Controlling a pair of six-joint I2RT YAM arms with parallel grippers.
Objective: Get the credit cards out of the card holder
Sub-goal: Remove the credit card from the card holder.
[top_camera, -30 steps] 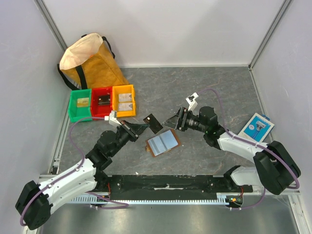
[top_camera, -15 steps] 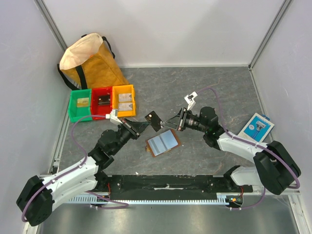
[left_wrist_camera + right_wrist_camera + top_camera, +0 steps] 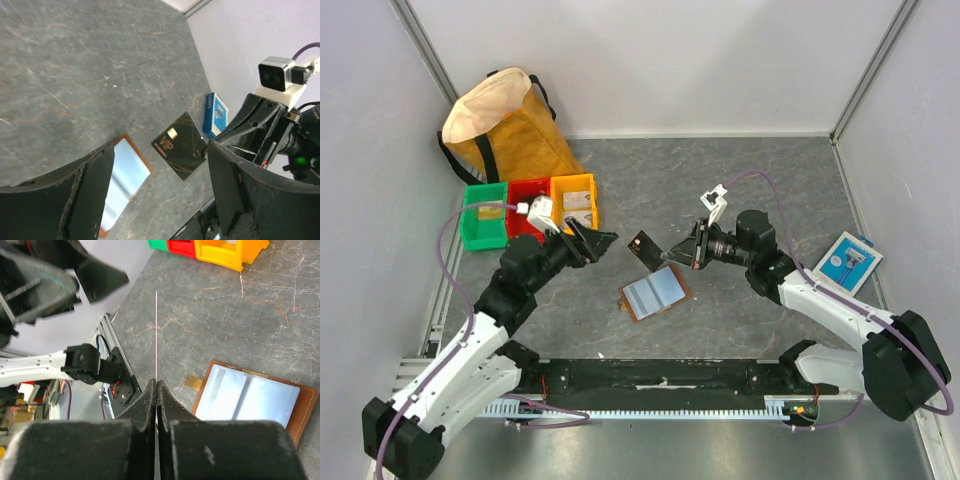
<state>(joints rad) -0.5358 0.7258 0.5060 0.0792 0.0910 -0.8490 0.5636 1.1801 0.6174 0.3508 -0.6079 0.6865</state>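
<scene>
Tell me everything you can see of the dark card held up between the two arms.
The dark card is a thin, flat, glossy black rectangle with a small gold chip and gold "VIP" lettering on one face. The right gripper is shut on one edge, holding it in the air; the right wrist view shows it edge-on as a fine line. The open left gripper faces it without touching. The card holder lies open nearby.

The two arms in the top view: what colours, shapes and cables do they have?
The left arm and right arm have white shells, black joints and a looping purple cable each. The left pincer and right pincer are black wedges.
</scene>
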